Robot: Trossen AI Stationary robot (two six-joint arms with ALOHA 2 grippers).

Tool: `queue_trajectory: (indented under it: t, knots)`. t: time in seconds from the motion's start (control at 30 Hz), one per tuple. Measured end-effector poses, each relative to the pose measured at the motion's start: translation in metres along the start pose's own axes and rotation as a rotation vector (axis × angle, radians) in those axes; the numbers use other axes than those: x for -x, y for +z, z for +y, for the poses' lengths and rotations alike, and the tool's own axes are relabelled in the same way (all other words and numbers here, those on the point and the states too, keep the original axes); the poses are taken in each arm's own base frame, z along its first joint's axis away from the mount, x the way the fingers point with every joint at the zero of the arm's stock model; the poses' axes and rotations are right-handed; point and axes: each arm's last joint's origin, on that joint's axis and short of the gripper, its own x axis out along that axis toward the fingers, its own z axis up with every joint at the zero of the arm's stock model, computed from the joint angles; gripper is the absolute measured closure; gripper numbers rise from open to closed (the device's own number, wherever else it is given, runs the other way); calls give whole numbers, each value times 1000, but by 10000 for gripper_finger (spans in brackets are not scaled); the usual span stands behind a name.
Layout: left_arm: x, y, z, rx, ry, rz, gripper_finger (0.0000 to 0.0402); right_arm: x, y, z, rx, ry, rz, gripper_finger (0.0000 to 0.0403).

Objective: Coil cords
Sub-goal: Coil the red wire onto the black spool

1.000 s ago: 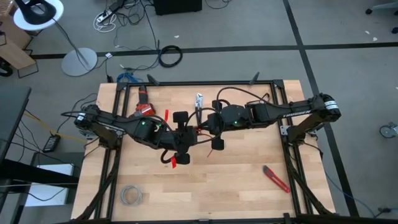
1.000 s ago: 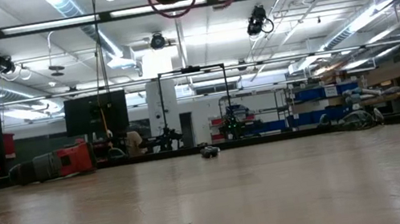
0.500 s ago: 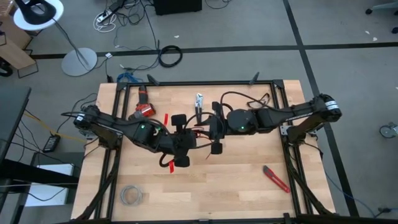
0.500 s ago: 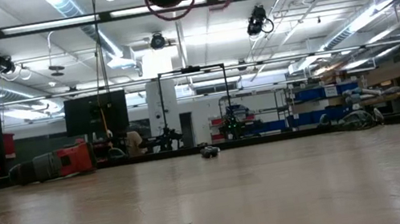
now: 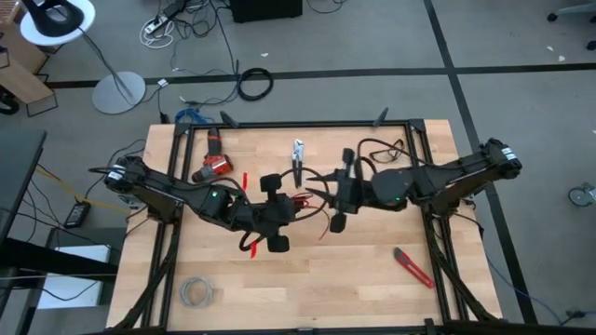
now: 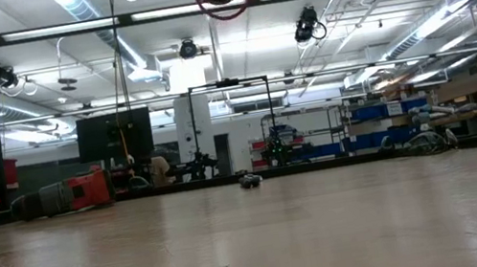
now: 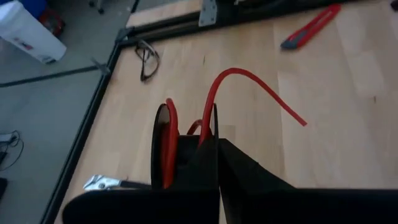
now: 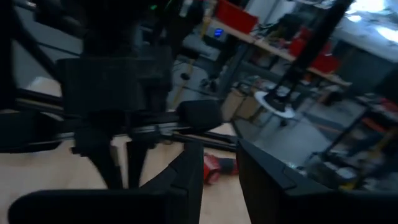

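Since the earlier high view, the right gripper [image 5: 337,198] has drawn back toward the right of centre, its fingers now apart and holding nothing, as its own wrist view shows. The left gripper [image 5: 273,212], mid-frame over the desk [image 5: 372,279], stays clamped on a black spool of red wire [image 7: 205,118].

In the left wrist view, red loops sit between the spool's flanges and a free end arcs out over the wood, so the coiling looks partly done. Judging by this, the right gripper has just let go after a wrap; next it would need to catch the free tail and bring it round again.

The high view shows a red utility knife [image 5: 413,267] at lower right and a grey wire bundle [image 5: 196,292] at lower left. The low view shows the black spool and a red loop hanging at the top edge.
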Motion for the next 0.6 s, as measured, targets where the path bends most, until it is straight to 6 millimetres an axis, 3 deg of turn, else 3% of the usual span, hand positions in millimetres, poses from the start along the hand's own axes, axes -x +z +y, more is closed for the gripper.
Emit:
queue_trajectory:
  t: [0.23,0.6]
  knots:
    - [6,-2,4,42,14,-151,401,24,10,3,32,-124,1,308]
    - [22,-24,18,138,43,-336,401,39,12,15,44,-197,28,307]
